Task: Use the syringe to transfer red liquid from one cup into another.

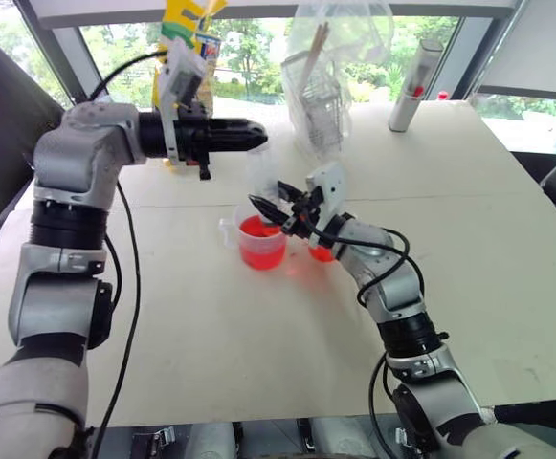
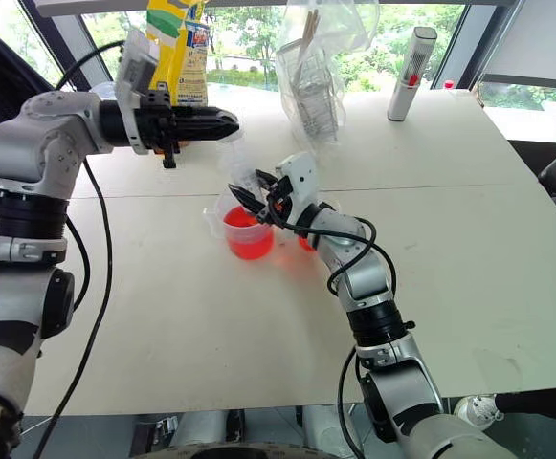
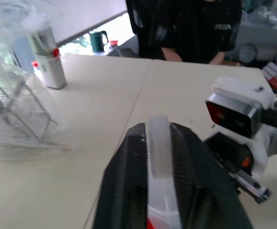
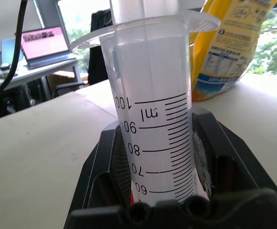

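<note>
I am holding the syringe [image 4: 152, 124] upright over the beaker [image 1: 261, 243], my right gripper [image 1: 276, 212] pinching the barrel low down, its fingers pressed against the clear wall alongside the graduation marks. The beaker is sitting near the middle of the tabletop [image 1: 469, 239], well filled with red liquid [image 1: 260, 229], and the smaller cup [image 1: 322, 252] is standing just beside it, half hidden behind my right wrist, with some red showing in it too. The syringe tip seems to be pointing down into the beaker, though I cannot see the tip itself.

My left gripper [image 1: 255, 135] is reaching across level, above the right one, with the pale plunger stem [image 3: 158, 148] lying between its fingers. They are standing close alongside the stem, but I cannot tell whether they are gripping it or just bracketing it.

I am reading this as the drawing step: barrel steadied, plunger being worked from above. The next move is to open my left gripper, let go of the plunger and back away to the left, keeping the tip submerged and the right hand still so the beaker is not knocked.
</note>
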{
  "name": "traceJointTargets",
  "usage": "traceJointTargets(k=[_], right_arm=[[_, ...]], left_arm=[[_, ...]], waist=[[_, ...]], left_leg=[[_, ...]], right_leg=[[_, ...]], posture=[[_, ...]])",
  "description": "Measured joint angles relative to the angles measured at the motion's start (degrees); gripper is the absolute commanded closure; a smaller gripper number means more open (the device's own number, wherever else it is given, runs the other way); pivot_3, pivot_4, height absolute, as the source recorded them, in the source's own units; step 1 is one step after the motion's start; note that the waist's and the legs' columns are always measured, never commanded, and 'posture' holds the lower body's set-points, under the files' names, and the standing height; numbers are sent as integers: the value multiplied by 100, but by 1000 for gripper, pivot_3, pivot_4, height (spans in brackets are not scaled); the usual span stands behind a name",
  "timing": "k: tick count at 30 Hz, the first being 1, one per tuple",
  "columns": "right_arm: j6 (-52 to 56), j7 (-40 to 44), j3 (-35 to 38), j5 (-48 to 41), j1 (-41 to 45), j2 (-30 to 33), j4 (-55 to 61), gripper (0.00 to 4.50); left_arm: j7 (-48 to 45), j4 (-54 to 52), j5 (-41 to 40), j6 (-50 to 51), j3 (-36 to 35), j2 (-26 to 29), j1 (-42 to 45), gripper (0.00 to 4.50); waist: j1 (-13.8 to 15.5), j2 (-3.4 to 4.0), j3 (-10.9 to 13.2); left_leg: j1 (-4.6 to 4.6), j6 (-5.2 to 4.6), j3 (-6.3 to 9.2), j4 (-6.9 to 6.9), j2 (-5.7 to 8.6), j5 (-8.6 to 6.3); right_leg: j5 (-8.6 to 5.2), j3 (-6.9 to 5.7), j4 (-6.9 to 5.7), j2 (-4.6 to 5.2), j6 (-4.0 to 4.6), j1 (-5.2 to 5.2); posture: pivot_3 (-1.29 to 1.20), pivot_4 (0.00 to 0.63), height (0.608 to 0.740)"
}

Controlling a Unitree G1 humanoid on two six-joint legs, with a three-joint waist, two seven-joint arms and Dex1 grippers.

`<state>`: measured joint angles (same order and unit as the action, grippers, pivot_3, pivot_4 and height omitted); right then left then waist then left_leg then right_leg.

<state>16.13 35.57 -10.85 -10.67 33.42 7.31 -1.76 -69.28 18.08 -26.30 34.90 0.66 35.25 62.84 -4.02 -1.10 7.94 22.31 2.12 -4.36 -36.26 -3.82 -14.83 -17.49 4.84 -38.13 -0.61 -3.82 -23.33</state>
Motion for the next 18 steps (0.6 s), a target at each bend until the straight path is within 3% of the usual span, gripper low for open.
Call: traceJointTargets(k=[5, 18], right_arm=[[-24, -9, -55, 36, 62, -5, 0, 3113], [523, -368, 369, -362, 146, -79, 409, 3113]], left_arm=[[95, -76, -17, -16, -49, 40, -80, 25], [47, -208, -165, 88, -387, 461, -490, 25]], waist=[[15, -1, 0], [11, -1, 0]], left_leg=[[0, 1, -1, -5, 1, 0], [1, 1, 3, -2, -1, 1]], right_leg=[[0, -2, -1, 4, 0, 4], [0, -3, -2, 9, 0, 1]], posture=[[0, 150, 739], [0, 150, 739]])
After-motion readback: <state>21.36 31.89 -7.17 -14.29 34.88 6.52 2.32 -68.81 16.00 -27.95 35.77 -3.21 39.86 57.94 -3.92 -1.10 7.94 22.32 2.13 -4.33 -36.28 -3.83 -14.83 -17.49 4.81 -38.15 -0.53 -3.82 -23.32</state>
